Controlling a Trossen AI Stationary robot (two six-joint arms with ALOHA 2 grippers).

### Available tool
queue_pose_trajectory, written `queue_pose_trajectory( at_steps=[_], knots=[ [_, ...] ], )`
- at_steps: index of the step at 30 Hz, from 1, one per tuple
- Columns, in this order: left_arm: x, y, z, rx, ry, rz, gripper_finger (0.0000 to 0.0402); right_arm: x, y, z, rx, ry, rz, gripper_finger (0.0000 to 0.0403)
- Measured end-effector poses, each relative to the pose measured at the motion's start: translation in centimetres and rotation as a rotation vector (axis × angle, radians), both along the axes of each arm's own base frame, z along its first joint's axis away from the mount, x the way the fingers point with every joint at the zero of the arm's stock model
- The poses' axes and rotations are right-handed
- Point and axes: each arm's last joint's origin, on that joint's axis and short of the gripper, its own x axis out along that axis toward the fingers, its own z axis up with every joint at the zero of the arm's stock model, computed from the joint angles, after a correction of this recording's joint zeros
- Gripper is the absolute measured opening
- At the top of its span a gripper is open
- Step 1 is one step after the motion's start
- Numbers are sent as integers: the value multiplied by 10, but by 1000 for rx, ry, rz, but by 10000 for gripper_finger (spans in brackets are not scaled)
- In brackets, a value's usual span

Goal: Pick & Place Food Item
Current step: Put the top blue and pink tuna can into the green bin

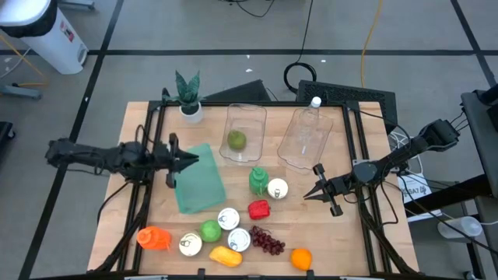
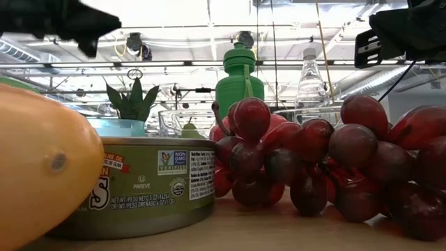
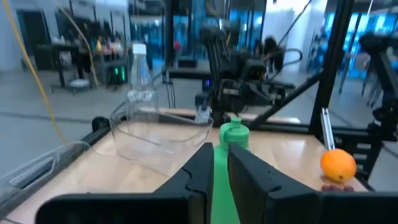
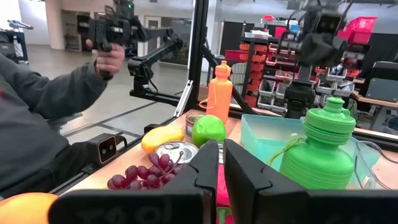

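Two nearly closed grippers, left gripper [image 1: 187, 160] and right gripper [image 1: 310, 190], over cluttered wooden table [image 1: 350, 241].

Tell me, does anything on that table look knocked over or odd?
No: the clear plastic bottle stands upright near the table's far edge, and so does the green bottle. The fruit and cans look scattered but intact, and nothing appears spilled.

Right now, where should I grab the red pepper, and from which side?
Take the pepper across its body, probably coming straight down. The bottle and can stand close on its far side, so set the fingers on its left and right flanks, which look free. The right gripper is nearest and is shut, so open it first.
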Motion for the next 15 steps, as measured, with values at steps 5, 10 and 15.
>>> queue_pose_trajectory(
  at_steps=[5, 10, 15],
  knots=[
    [-8, 1, -24, -2, -52, -9, 51, 0, 0, 0, -2, -6, -1, 18],
    [-12, -1, -32, -7, -71, -112, 51, 0, 0, 0, 0, -5, 0, 18],
    [-11, -3, -42, -27, -74, -120, 51, 0, 0, 0, 2, -4, 0, 18]
  ],
)
